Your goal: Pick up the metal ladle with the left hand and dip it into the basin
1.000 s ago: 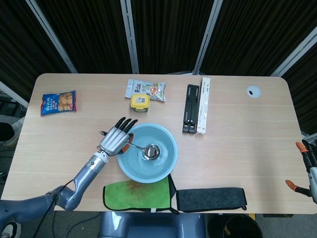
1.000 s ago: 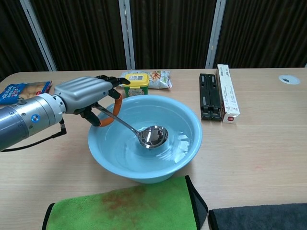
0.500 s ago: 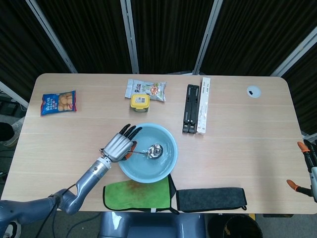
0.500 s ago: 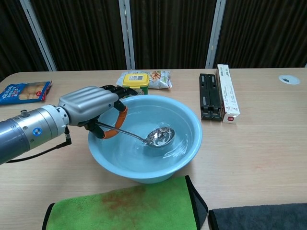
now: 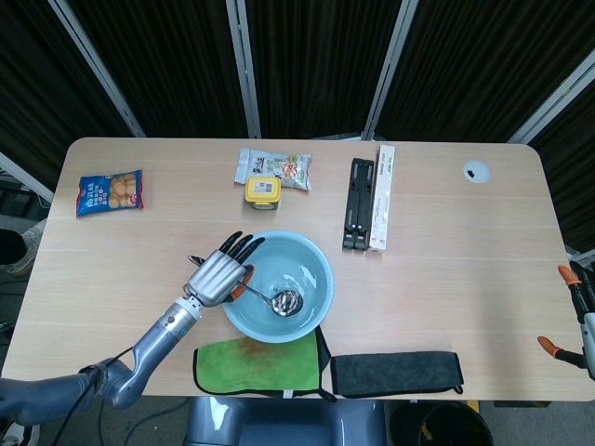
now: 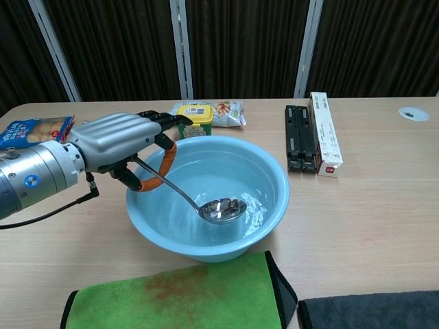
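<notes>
Left hand [image 6: 116,144] knuckles-up at the blue basin [image 6: 271,205] rim, clenched round the metal ladle [image 6: 221,210] handle, bowl dipped in, grip mostly hidden, right hand [image 5: 578,316] cut off at bench edge, open and empty, raised

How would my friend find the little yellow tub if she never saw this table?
Start at the big light blue basin near the table's front edge, then look just behind it, toward the dark curtains. The small yellow tub sits there, right in front of a flat snack packet. It is the only yellow thing on the table.
</notes>
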### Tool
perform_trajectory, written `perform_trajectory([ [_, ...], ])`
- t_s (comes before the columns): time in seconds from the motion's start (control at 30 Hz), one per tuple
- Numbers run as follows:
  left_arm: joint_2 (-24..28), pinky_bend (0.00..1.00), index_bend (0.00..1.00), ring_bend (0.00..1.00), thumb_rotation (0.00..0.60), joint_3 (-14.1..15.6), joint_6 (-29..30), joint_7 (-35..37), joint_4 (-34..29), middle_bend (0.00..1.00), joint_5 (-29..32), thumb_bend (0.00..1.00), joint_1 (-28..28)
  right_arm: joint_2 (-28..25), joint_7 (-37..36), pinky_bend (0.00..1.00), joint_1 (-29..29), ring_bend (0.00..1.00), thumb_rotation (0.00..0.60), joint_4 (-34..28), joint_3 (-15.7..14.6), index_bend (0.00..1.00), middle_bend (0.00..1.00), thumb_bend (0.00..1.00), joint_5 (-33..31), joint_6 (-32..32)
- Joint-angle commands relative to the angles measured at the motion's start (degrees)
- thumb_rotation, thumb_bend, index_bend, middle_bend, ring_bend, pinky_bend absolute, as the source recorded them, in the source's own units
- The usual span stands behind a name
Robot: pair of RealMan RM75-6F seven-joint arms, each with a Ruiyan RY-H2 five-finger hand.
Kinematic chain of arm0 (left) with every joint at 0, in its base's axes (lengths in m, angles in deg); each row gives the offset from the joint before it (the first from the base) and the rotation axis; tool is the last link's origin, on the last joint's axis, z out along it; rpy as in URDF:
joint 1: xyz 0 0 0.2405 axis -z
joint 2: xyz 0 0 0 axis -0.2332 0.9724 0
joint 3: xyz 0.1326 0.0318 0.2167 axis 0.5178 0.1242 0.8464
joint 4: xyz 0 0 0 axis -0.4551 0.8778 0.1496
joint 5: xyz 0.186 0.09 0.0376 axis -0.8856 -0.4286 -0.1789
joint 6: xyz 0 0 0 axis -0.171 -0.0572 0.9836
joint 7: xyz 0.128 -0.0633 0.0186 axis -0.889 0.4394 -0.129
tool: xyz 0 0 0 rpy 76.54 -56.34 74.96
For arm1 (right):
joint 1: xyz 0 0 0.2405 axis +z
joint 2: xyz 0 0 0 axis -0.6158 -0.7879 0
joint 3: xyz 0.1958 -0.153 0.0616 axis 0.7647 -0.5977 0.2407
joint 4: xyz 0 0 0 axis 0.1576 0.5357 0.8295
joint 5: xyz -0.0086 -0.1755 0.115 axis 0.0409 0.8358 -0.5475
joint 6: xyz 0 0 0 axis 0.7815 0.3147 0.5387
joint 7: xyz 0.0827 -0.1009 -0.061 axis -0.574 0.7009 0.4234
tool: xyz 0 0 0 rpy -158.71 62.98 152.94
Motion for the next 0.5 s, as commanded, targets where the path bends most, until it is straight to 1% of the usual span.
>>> perform_trajectory([
  [0.03, 1.02, 0.00, 0.60, 0.00, 0.600, 0.05, 0.81, -0.47, -1.58, 0.00, -0.31, 0.40, -0.30, 0.02, 0.06, 0.00, 0.03, 0.00, 0.600, -0.02, -0.03, 0.00, 0.00, 0.00, 0.04, -0.09],
  [0.3, 4.81, 0.00, 0.60, 0.00, 0.600, -0.08, 2.64, -1.88, -7.00, 0.00, -1.20, 0.40, -0.87, 0.11, 0.23, 0.00, 0.03, 0.00, 0.600, -0.04, 0.04, 0.00, 0.00, 0.00, 0.04, -0.06],
  [0.5, 8.24, 0.00, 0.60, 0.00, 0.600, -0.07, 3.10, -5.44, -11.33, 0.00, -0.40, 0.40, -1.40, 0.20, 0.61, 0.00, -0.30, 0.00, 0.600, -0.59, -0.25, 0.00, 0.00, 0.00, 0.84, 0.70],
])
